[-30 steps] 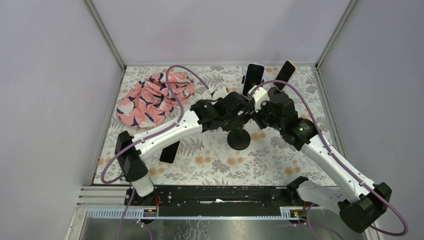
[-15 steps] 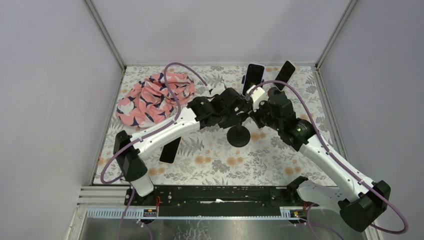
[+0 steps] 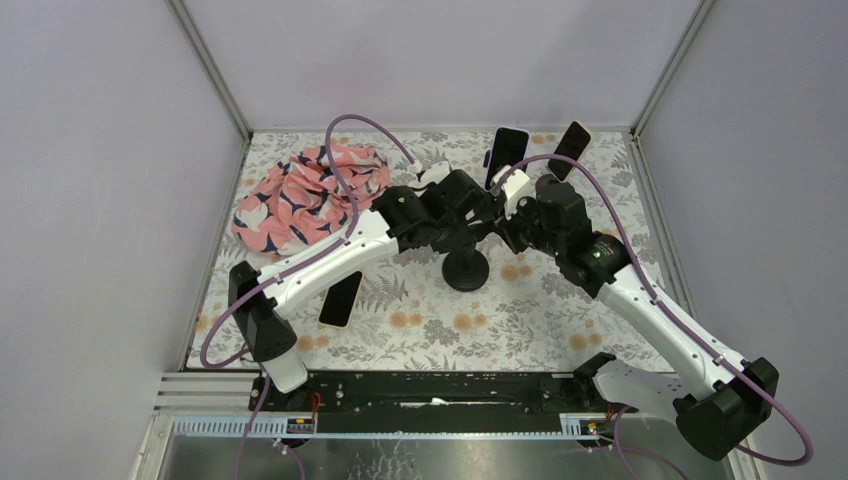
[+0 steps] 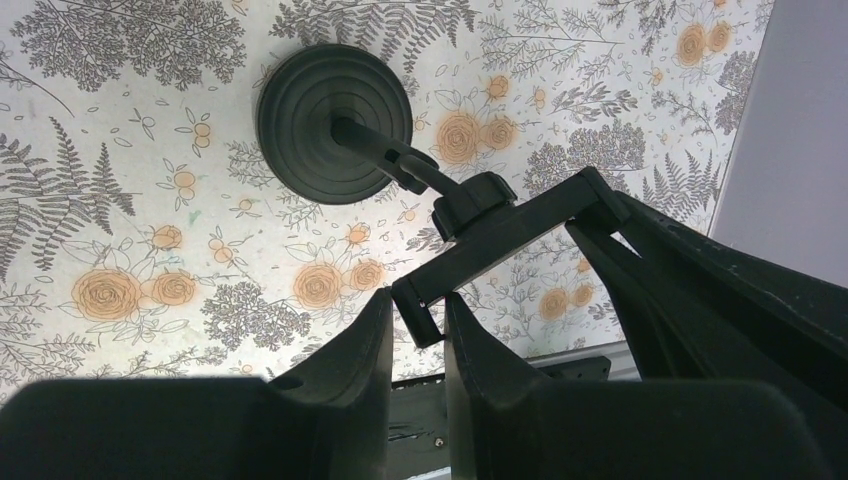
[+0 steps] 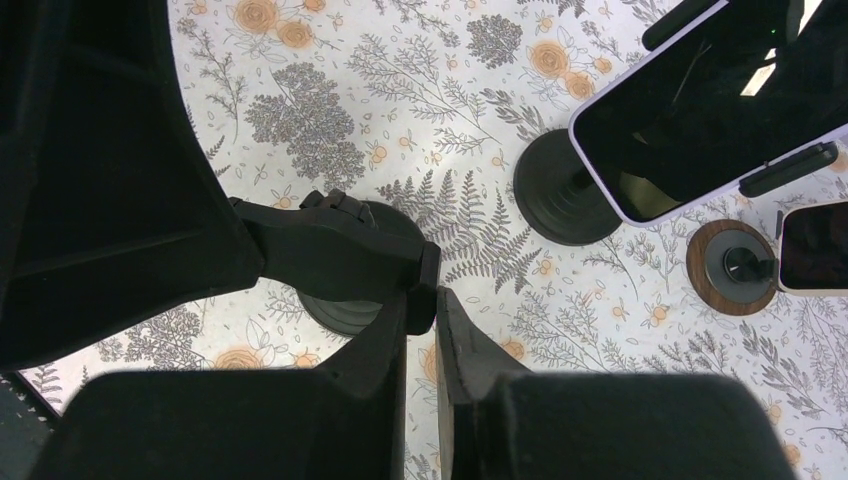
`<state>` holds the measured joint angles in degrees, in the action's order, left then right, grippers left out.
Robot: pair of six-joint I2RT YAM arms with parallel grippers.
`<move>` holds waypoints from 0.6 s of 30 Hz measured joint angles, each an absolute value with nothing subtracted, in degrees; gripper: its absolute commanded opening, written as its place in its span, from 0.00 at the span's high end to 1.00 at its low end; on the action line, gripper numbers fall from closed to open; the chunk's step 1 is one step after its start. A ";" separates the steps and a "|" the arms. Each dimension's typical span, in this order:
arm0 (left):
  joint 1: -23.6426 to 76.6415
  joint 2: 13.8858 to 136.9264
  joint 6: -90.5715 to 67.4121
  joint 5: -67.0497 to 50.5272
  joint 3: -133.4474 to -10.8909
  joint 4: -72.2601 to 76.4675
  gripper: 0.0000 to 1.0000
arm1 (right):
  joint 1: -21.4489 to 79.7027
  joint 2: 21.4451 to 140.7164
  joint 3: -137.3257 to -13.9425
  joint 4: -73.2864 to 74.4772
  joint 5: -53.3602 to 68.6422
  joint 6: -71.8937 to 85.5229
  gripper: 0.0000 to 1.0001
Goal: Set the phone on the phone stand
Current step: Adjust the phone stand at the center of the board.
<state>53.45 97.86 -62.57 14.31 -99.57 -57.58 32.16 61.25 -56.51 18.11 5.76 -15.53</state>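
Observation:
The phone [image 3: 340,298], pale-edged with a dark screen, lies flat on the floral table under the left arm, with no gripper on it. The black phone stand [image 3: 466,270] rests on its round base [image 4: 335,122] mid-table, and its cradle bar [image 4: 510,235] tilts above it. My left gripper [image 4: 418,312] is shut on one end tab of that bar. My right gripper [image 5: 421,300] is shut on the opposite end [image 5: 345,250]. Both wrists meet over the stand in the top view.
Two other phones stand on holders at the back, one [image 3: 506,155] on a black base [image 5: 565,200] and one [image 3: 572,148] on a wooden disc [image 5: 735,265]. A pink patterned cloth [image 3: 305,195] lies back left. Enclosure walls ring the table.
Both arms, still gripping the stand, have shifted slightly back and left, and the stand's base has moved with them. The phone has not moved.

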 measured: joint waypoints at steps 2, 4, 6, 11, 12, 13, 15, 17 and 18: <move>53.45 97.89 -62.15 14.39 -99.74 -57.60 1.00 | 31.99 61.28 -56.82 18.13 5.89 -15.46 1.00; 53.45 97.89 -61.80 14.46 -99.81 -57.60 1.00 | 31.97 61.32 -56.93 18.13 5.89 -15.46 1.00; 53.45 97.93 -61.49 14.48 -99.81 -57.60 1.00 | 31.94 61.39 -56.93 18.15 6.02 -15.46 1.00; 53.45 98.02 -59.64 13.82 -99.83 -58.33 1.00 | 30.70 61.41 -56.93 19.25 10.72 -15.18 1.00; 53.45 98.04 -59.13 13.43 -99.85 -58.65 1.00 | 30.30 61.41 -56.93 19.64 12.19 -15.11 1.00; 53.45 98.04 -58.48 13.06 -99.85 -58.92 1.00 | 29.98 61.39 -56.93 20.05 13.30 -15.14 1.00; 53.47 98.06 -57.45 12.53 -99.85 -59.33 1.00 | 29.41 61.39 -56.93 20.80 15.46 -15.16 1.00; 53.49 98.06 -56.31 11.94 -99.85 -59.66 1.00 | 28.86 61.34 -56.93 21.50 17.34 -15.18 1.00; 53.56 98.06 -55.79 11.73 -99.85 -59.79 1.00 | 28.62 61.32 -56.93 21.80 18.20 -15.18 1.00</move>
